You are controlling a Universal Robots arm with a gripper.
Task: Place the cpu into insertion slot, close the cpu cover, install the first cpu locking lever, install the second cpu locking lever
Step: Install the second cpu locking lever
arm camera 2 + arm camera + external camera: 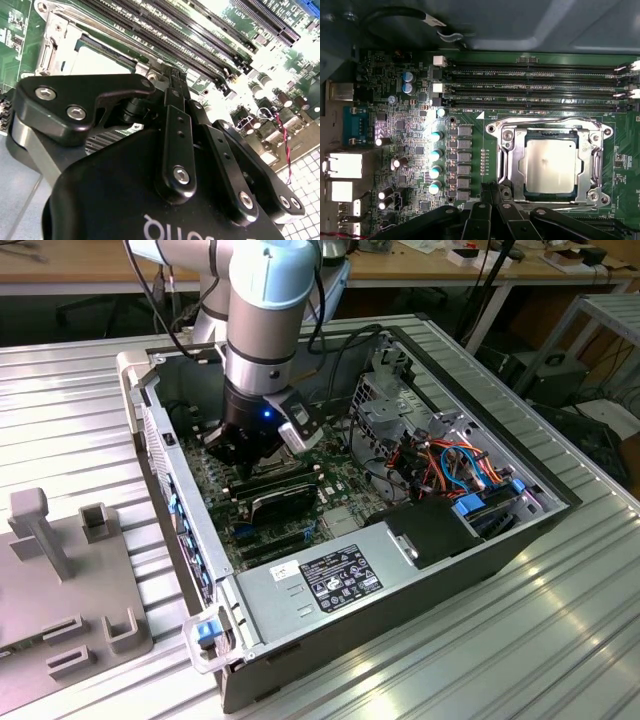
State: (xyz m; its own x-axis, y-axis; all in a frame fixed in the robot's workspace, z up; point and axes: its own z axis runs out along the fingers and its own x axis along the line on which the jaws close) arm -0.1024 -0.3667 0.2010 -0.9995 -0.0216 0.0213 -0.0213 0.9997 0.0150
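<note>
The cpu (551,167) lies flat in the insertion slot (496,129), its dull silver top showing through the window of the cpu cover (511,162), which lies down over it. A thin wire locking lever (545,120) runs along the socket edge nearest the memory slots. My gripper (492,189) is shut, its black fingertips together right at a corner of the socket frame. In the second wrist view the gripper (176,76) touches down beside the cover (52,40) and the cpu (97,62). In the exterior view the gripper (250,455) reaches deep into the open computer case.
Long black memory slots (535,85) run beside the socket. Capacitors (436,155) and metal port blocks (342,165) stand on its other side. In the case, a power supply (330,575) and a drive cage with cables (450,465) crowd the arm. A grey fixture (60,570) sits on the table.
</note>
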